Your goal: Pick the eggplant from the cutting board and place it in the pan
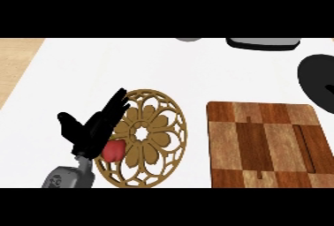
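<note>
Left hand (91,128) fingers straight, holding nothing, beside trivet (146,139), over red item (113,151); cutting board (271,145) right.

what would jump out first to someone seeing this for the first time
The round golden trivet with its cut-out flower pattern lies left of centre on the white counter. A black robot hand rests open over its left edge, with a small red thing just under it. To the right lies a patchwork wooden cutting board with nothing on it, and part of a dark pan shows at the right edge.
</note>
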Tool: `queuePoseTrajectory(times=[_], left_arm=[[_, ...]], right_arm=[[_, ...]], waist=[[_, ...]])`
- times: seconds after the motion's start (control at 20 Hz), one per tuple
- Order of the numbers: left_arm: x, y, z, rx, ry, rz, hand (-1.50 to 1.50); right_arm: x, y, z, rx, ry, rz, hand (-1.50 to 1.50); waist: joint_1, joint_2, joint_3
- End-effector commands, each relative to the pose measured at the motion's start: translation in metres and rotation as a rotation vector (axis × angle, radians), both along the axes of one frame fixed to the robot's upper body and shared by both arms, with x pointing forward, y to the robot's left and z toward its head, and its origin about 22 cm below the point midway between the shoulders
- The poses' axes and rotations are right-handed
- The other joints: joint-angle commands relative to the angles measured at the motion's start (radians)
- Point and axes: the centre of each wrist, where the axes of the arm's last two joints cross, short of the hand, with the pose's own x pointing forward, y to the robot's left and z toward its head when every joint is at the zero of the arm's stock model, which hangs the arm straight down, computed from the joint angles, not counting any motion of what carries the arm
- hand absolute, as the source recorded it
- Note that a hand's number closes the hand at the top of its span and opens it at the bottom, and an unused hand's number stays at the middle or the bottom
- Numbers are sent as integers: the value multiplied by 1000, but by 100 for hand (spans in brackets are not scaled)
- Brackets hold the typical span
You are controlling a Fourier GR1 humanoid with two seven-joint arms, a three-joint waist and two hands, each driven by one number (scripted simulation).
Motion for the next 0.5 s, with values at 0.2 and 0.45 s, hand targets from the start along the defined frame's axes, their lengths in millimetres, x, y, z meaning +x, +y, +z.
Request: queuePoseTrajectory(times=[0.2, 0.45], left_arm=[[-3, 5, -3, 0, 15, 5, 0], [-4, 13, -4, 9, 0, 46, 0]], right_arm=[[-20, -25, 3, 260, -216, 55, -150], [-64, -53, -16, 345, -187, 177, -150]], waist=[[-17, -4, -2], [-32, -10, -4]])
